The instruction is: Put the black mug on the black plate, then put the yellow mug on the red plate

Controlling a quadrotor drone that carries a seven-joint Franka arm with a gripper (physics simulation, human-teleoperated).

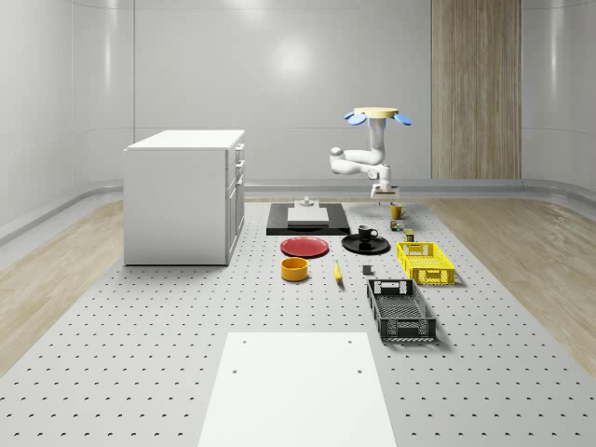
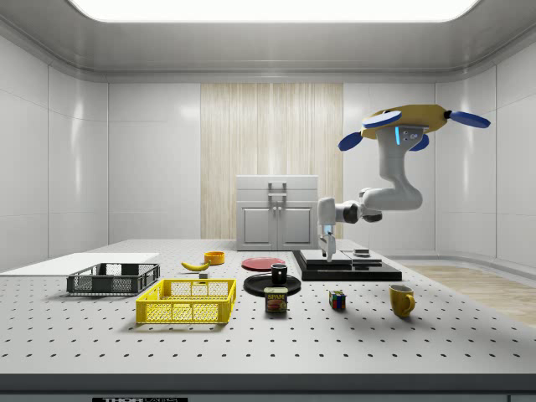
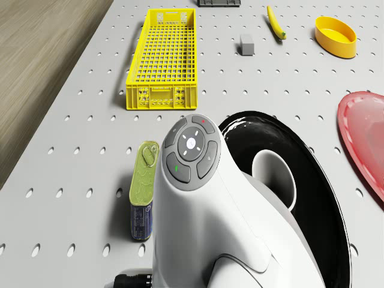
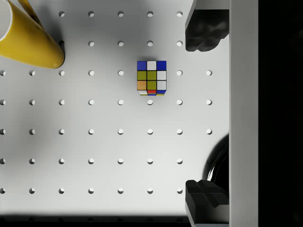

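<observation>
The black mug [image 1: 368, 233] [image 2: 278, 273] [image 3: 273, 175] stands on the black plate [image 1: 354, 246] [image 2: 289, 286] [image 3: 321, 210]. Beside it, on the whole-scene view's left, lies the bare red plate [image 1: 304, 246] [image 2: 263, 263] [image 3: 365, 135]. The yellow mug [image 1: 397, 211] [image 2: 402, 300] [image 4: 28, 42] sits on the table behind the black plate. The drone [image 1: 377, 115] [image 2: 414, 121] hovers high above that far area. My gripper [image 1: 382, 194] [image 2: 329, 247] [image 4: 199, 116] hangs open above the table between the yellow mug and the black plate, holding nothing.
A Rubik's cube [image 2: 337, 300] [image 4: 151, 78] lies under the gripper and a can [image 2: 275, 300] [image 3: 143, 192] is nearby. Also on the table: yellow crate [image 1: 425, 262], black crate [image 1: 400, 309], orange bowl [image 1: 294, 269], banana [image 1: 337, 271], black platform [image 1: 307, 219], white cabinet [image 1: 186, 196].
</observation>
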